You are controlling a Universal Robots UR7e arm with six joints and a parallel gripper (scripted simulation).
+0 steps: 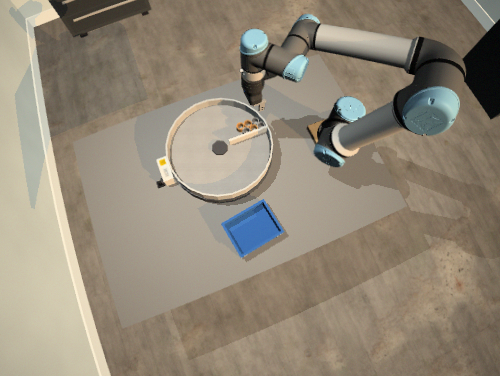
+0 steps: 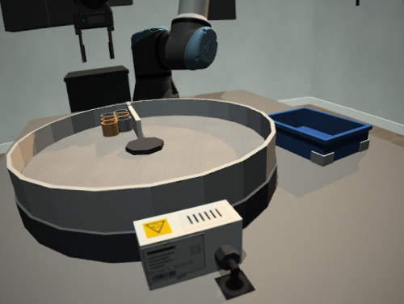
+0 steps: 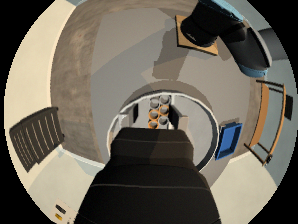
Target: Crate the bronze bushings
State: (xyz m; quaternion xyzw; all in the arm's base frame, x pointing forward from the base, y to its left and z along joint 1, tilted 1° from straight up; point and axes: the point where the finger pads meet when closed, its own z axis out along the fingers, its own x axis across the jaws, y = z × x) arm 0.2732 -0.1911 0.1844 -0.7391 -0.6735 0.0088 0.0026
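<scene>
The turning table (image 1: 200,172) (image 2: 97,162) (image 3: 198,130) carries a tight cluster of bushings beside its white divider bar (image 1: 248,135) (image 2: 136,121). A bronze bushing (image 2: 110,129) stands upright at the cluster's near side in the exterior view, with more bronze ones touching or close behind it. A steel bushing (image 2: 124,124) stands next to the divider, and other steel ones are towards the rim. Some overlap, hiding parts. The blue crate (image 1: 264,243) (image 2: 295,141) (image 3: 220,145) shows no bushings inside. My gripper (image 1: 261,106) (image 2: 97,60) (image 3: 153,110) is open and empty, high above the cluster's rim side.
The raised rim (image 1: 169,135) (image 2: 61,187) surrounds the turning table, and a dark hub (image 1: 220,147) (image 2: 145,145) stands at its centre. A white drive box (image 1: 165,171) (image 2: 174,255) sits outside the rim. The crate stands beside the turning table on the grey table top (image 1: 125,250).
</scene>
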